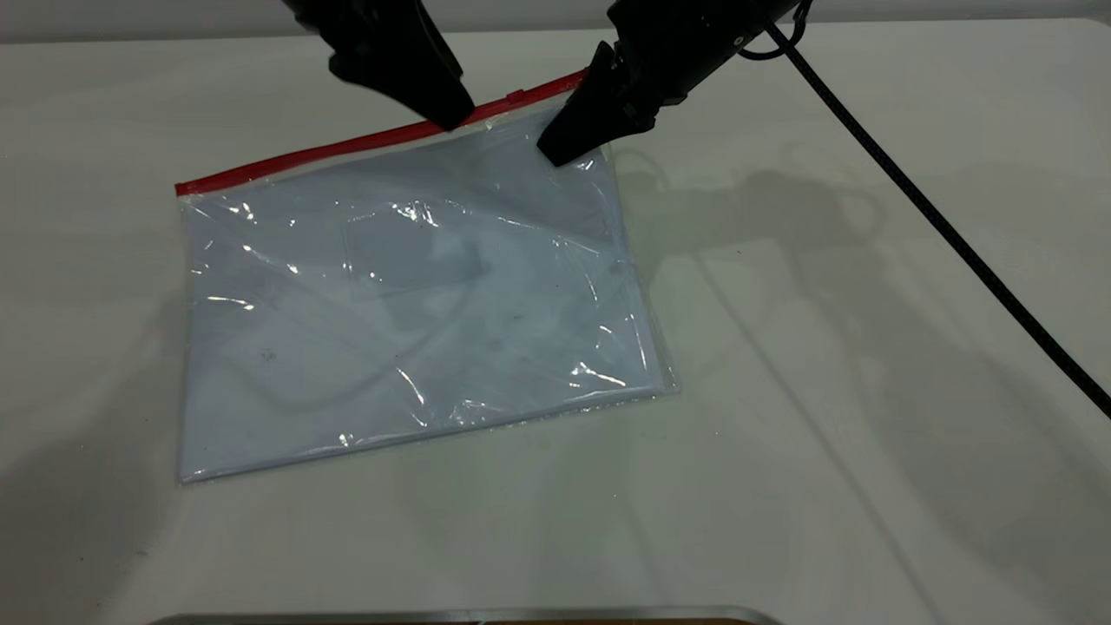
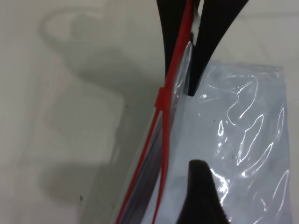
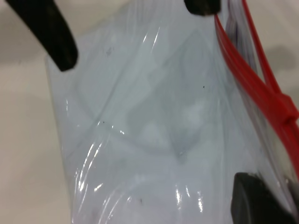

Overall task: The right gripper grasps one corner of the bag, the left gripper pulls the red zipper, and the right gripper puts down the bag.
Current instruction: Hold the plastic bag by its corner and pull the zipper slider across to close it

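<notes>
The bag (image 1: 408,295) lies on the white table with its red zipper (image 1: 347,146) along the far edge. The small slider tab (image 1: 516,95) sits near the right end. My right gripper (image 1: 560,148) is shut on the corner of the bag (image 1: 583,130) where the red strip ends. The left wrist view shows its jaws either side of the strip (image 2: 180,56). My left gripper (image 1: 451,117) hovers at the zipper left of the slider, open. Its fingers (image 3: 51,37) stand far apart in the right wrist view. The strip splits into two tracks beyond the slider (image 2: 161,98).
The right arm's black braided cable (image 1: 937,226) trails across the table to the right. A metal edge (image 1: 469,616) runs along the near side. The white table (image 1: 868,434) surrounds the bag.
</notes>
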Controlling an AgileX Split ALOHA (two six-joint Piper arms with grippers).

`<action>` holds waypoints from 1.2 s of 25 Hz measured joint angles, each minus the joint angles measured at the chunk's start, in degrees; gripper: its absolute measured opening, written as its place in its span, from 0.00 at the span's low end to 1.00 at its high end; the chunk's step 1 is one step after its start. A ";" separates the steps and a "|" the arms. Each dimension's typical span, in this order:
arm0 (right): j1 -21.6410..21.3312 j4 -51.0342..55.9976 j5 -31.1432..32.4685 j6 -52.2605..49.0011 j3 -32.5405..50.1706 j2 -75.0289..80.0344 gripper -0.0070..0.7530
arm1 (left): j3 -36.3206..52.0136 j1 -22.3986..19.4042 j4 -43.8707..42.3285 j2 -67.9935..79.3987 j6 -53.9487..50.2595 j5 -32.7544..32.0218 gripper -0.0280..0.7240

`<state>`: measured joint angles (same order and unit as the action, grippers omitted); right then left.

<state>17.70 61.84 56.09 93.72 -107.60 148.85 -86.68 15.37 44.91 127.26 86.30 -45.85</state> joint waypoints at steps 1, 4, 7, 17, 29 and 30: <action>0.00 0.00 0.00 0.72 0.00 0.04 0.05 | 0.00 0.00 0.15 0.31 0.75 0.19 0.81; 0.00 -0.10 0.12 2.41 0.00 0.11 0.05 | -0.06 0.00 2.95 0.84 4.43 1.06 0.81; 0.00 -0.10 0.89 3.90 -0.02 0.11 0.05 | -0.47 0.02 6.50 0.84 8.17 1.27 0.81; 0.00 2.33 8.37 7.29 -0.02 0.11 0.05 | -0.55 0.27 8.31 0.84 11.58 3.40 0.81; 0.00 2.91 8.82 8.03 -0.02 0.11 0.05 | -0.55 0.27 13.68 3.96 13.94 3.36 0.75; 0.00 2.91 8.82 8.08 -0.02 0.11 0.05 | -0.55 0.27 14.11 3.96 14.01 3.22 0.73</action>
<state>17.70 64.75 64.91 101.80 -107.62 148.96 -87.23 15.63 59.02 131.23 100.32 -42.63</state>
